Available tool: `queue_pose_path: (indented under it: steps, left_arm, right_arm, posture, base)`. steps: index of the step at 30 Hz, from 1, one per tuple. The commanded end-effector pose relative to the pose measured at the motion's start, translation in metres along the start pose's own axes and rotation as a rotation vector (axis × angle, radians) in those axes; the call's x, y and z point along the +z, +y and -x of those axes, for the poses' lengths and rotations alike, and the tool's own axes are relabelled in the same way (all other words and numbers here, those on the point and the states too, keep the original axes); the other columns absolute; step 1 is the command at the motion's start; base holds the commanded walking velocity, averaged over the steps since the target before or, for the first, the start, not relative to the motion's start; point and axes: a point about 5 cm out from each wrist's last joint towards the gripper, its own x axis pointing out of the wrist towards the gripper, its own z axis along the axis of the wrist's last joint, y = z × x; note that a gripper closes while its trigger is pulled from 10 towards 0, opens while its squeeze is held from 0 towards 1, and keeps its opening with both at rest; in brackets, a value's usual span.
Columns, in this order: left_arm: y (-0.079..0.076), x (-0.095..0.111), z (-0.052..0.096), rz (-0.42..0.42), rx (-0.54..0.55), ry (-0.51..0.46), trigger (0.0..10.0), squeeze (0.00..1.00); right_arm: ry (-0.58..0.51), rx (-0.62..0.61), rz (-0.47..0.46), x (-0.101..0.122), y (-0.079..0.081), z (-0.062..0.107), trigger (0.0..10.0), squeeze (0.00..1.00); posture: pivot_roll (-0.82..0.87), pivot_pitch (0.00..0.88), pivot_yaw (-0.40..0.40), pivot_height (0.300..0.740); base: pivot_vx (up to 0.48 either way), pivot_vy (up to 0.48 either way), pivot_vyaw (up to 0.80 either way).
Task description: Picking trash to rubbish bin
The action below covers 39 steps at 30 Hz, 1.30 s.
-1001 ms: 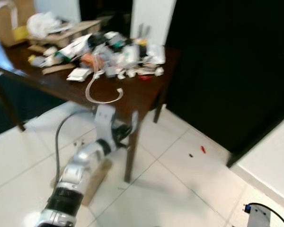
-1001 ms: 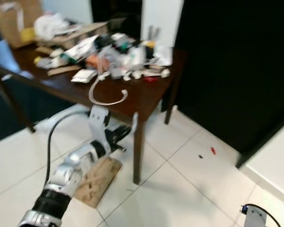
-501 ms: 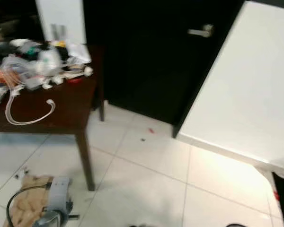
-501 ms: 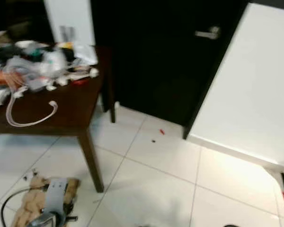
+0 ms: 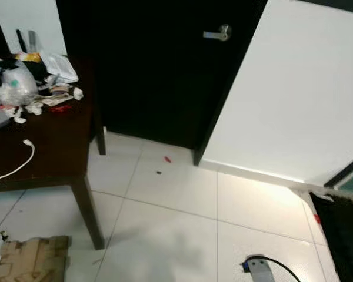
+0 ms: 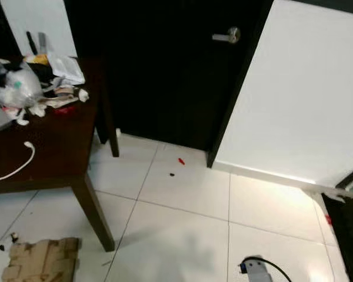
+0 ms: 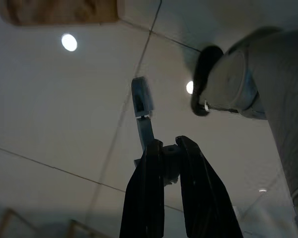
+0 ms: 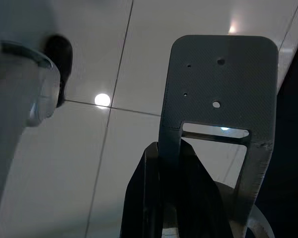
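Dark wooden tabletop (image 5: 53, 147) at left, its far end piled with trash (image 5: 29, 82): crumpled plastic bags, wrappers, paper scraps, and a white cable (image 5: 15, 167) lying loose nearer the front edge. Flattened cardboard piece (image 5: 32, 261) lies on the white tiled floor (image 5: 176, 235) just beside the table leg (image 5: 87, 214). Small red scrap (image 5: 167, 159) and a tiny dark bit (image 5: 159, 173) on the floor near the black door (image 5: 165, 76) with silver handle (image 5: 217, 34). White wall panel (image 5: 300, 100) at right. Left gripper (image 7: 166, 158) hangs low over the tiles, jaws nearly closed on a small grey clip-like piece (image 7: 143, 111) poking out past the tips. Right gripper (image 8: 171, 163) points at the floor too, jaws closed on a grey mount plate (image 8: 218, 94) held between them. Part of the right arm (image 5: 262, 270) with black cable at bottom edge of head view.
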Motion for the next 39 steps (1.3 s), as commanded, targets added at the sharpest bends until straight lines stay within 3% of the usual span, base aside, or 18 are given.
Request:
queue_pose_path:
  steps: [1,3,4,6,11,26,39]
  left_arm:
    - [-0.007,0.001,-0.001,-0.005,-0.012,-0.01,10.0,0.0]
    - [-0.009,0.003,-0.001,-0.015,-0.015,-0.011,10.0,0.0]
    - [-0.009,0.003,-0.001,-0.015,-0.015,-0.011,10.0,0.0]
    - [-0.009,0.006,-0.001,-0.034,-0.017,-0.012,10.0,0.0]
    - [-0.01,0.009,-0.002,-0.067,-0.014,-0.016,10.0,0.0]
    - [-0.015,0.0,-0.002,-0.133,-0.024,0.003,10.0,0.0]
    - [-0.016,0.0,-0.002,-0.141,-0.026,-0.002,10.0,0.0]
  right_arm:
    - [0.029,-0.006,0.033,-0.008,-0.004,0.0,10.0,0.0]
    - [0.012,0.036,0.148,-0.003,0.007,0.0,10.0,0.0]
    - [0.012,0.036,0.148,-0.003,0.007,0.0,10.0,0.0]
    - [-0.008,0.074,0.238,0.002,0.017,0.001,10.0,0.0]
    - [-0.025,0.106,0.315,0.006,0.026,0.001,10.0,0.0]
    - [0.023,0.102,0.38,-0.01,0.023,0.002,10.0,0.0]
    - [0.042,0.098,0.411,-0.015,0.022,0.002,10.0,0.0]
  posture:
    - [0.16,0.099,-0.064,0.74]
    - [0.16,0.098,-0.071,0.74]
    - [0.16,0.098,-0.071,0.74]
    - [0.16,0.094,-0.073,0.74]
    - [0.17,0.093,-0.072,0.74]
    - [0.18,0.092,-0.074,0.74]
    - [0.18,0.093,-0.082,0.74]
  base:
    - [0.0,0.0,-0.8]
    - [0.0,0.0,-0.8]
    - [0.0,0.0,-0.8]
    - [0.0,0.0,-0.8]
    - [0.0,0.0,-0.8]
    - [0.0,0.0,-0.8]
    - [0.0,0.0,-0.8]
